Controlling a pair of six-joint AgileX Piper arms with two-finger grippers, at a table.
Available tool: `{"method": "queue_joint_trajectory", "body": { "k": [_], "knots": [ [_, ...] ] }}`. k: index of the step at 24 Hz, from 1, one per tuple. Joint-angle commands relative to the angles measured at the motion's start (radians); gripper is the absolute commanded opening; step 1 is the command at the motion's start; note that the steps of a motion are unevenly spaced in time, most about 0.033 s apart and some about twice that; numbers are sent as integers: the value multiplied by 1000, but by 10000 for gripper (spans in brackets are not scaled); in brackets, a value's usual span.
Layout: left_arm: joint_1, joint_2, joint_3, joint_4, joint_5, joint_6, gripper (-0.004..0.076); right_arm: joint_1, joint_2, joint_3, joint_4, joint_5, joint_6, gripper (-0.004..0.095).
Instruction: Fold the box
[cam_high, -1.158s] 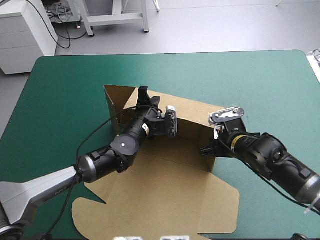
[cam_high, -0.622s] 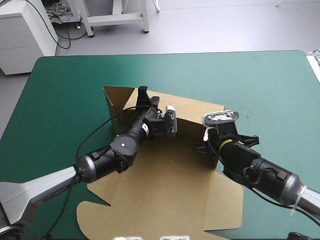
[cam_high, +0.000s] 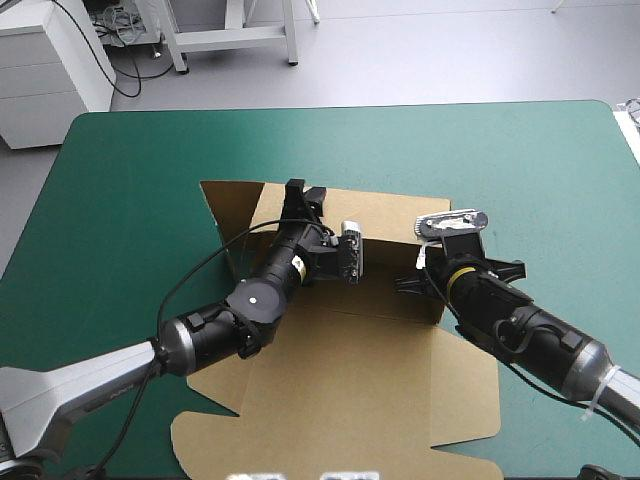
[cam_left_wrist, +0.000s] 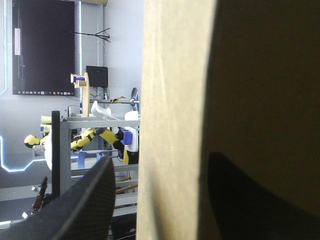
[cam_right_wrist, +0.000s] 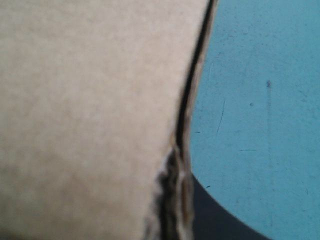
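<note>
Partly folded box (cam_high: 350, 390); far wall upright

the box (cam_high: 345, 380) is dull brown board, fuzzy at its cut edge. the teal-green cover (cam_high: 480, 160) looks smooth, with tiny scratches.

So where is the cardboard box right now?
In the high view the box lies at the middle of the teal-green cover, its far wall raised between the left gripper and the right gripper.
</note>
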Motion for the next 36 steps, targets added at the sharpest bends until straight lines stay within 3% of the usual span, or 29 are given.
{"method": "queue_joint_trajectory", "body": {
  "k": [1,3,18,22,25,27,31,33,36],
  "knots": [
    [-62,-40,-25,26,113,-7,416,-76,-20,-23,32,-70,-122,-18],
    [-97,-52,-25,19,120,-12,416,-117,-20,-23,72,-102,-165,-18],
    [-343,-203,-25,-123,243,-35,410,-262,2,-37,74,-169,-268,-18],
    [-442,-280,-25,-219,294,25,410,-262,2,-65,143,-158,-341,-18],
    [-514,-367,-25,-282,315,109,410,-262,2,-129,263,-86,-482,-18],
    [-497,-390,-25,-287,279,139,398,-262,2,-182,317,9,-550,-18],
    [-337,-381,-46,-290,128,179,256,-268,2,-303,407,166,-663,-18],
    [-213,-367,-76,-305,59,179,209,-308,4,-351,486,214,-727,-18],
    [-4,-332,-189,-452,-40,181,190,-461,69,-420,699,340,-899,-18]
  ]
}}
